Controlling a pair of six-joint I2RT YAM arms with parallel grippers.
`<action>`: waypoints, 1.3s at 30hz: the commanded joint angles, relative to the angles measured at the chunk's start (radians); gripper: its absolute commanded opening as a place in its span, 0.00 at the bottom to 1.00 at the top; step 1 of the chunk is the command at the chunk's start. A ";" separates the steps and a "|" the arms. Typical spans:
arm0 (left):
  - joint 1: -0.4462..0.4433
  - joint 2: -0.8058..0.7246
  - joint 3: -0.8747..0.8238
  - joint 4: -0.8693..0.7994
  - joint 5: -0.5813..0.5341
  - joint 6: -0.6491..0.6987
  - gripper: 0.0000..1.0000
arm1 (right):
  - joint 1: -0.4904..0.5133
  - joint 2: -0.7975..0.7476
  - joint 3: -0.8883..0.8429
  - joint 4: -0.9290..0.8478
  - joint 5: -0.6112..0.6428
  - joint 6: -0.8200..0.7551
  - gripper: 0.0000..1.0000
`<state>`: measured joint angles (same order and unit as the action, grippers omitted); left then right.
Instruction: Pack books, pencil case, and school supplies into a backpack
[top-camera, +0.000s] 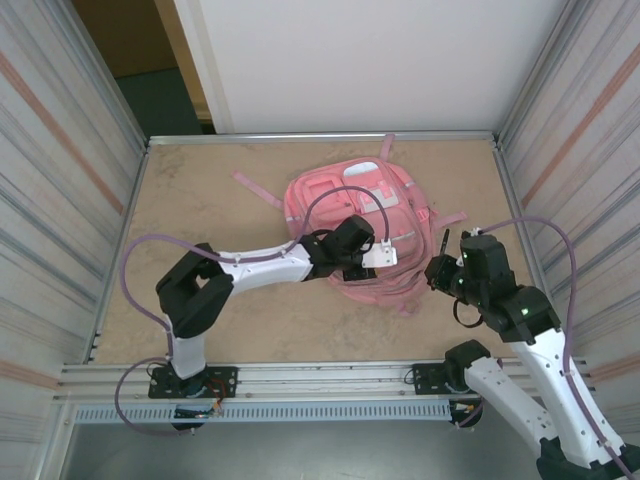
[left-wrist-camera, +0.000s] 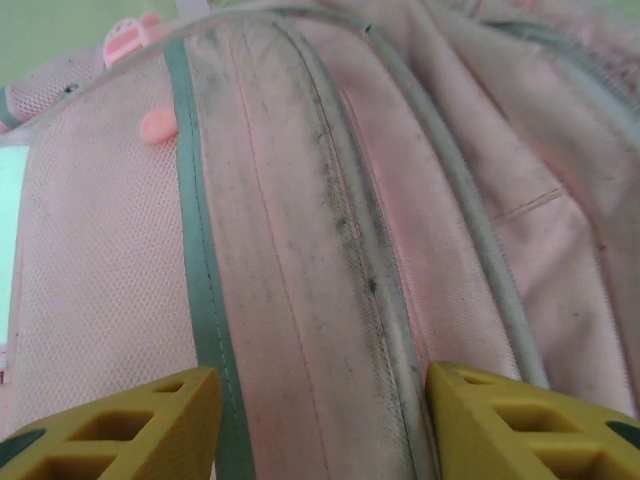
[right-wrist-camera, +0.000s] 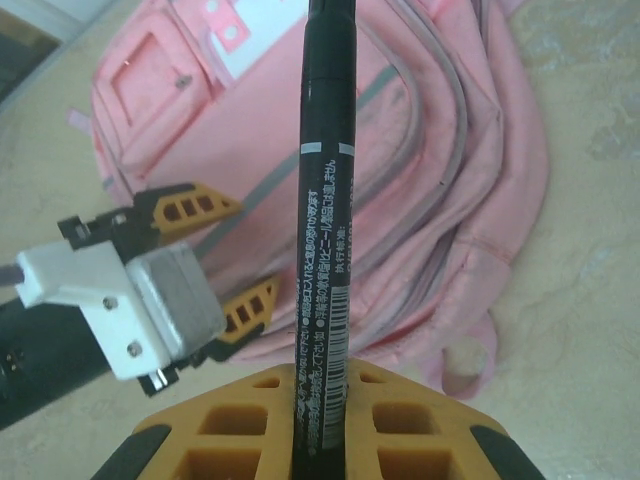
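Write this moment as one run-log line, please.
left pincer: open, at backpack | right pincer: shut on black pen | pen: not yet in backpack

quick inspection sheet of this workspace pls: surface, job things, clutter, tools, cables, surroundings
surface: tan table, bare around the bag
job's things: pink backpack lying mid-table, straps splayed, grey scuffs along a zip seam; black pen with white print
clutter: nothing seen
grippers: left tool open, fingers either side of a backpack seam, can't tell if it pinches fabric; right tool shut on the pen, beside the bag's right edge
cables: purple cable looping off the left arm, another off the right arm, neither snagged that I can see
surroundings: ribbed metal walls both sides, white panel behind, aluminium rail at the near edge
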<state>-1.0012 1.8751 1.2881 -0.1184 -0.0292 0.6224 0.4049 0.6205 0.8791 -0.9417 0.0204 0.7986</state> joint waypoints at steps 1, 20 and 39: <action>-0.004 0.017 0.025 0.015 -0.084 0.039 0.55 | -0.008 -0.028 -0.017 -0.016 -0.011 -0.018 0.01; 0.195 -0.138 0.126 0.010 0.485 -0.553 0.00 | -0.009 0.079 -0.163 0.261 -0.388 0.178 0.00; 0.204 -0.122 0.219 0.037 0.670 -0.746 0.00 | -0.033 0.625 -0.059 0.655 -0.286 0.589 0.10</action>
<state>-0.7891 1.7878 1.4567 -0.2001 0.5156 -0.0719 0.3744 1.2102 0.7856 -0.3805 -0.3645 1.2522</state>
